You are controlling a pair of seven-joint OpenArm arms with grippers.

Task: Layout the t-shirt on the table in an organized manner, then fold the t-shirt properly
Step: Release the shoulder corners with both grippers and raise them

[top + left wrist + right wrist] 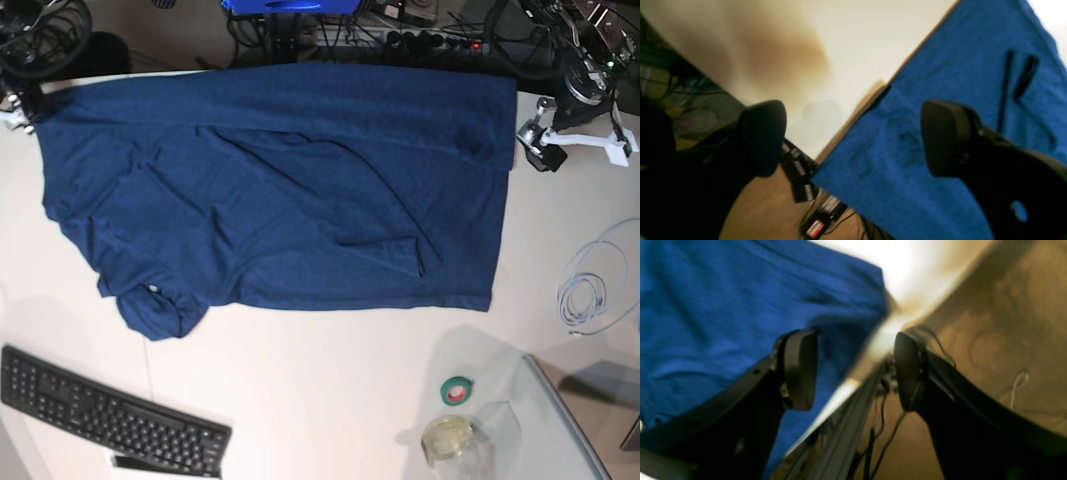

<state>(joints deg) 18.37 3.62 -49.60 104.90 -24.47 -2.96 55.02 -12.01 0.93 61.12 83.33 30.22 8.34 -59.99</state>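
Note:
The dark blue t-shirt [280,190] lies spread over the far half of the white table [320,370], with creases and a small folded flap near its lower right. One bunched sleeve sits at its lower left. My left gripper [853,136] is open and empty above a corner of the t-shirt [940,100] at the table's [846,50] edge. The left arm [570,110] is at the far right of the base view. My right gripper [855,370] is open and empty beside another corner of the t-shirt [723,306]. The right arm [35,40] is at the far left.
A black keyboard [110,415] lies at the near left. A green tape roll [458,390], a small clear cup [450,437] and a coiled white cable [595,290] sit at the near right. Cables and a power strip [430,40] run behind the table.

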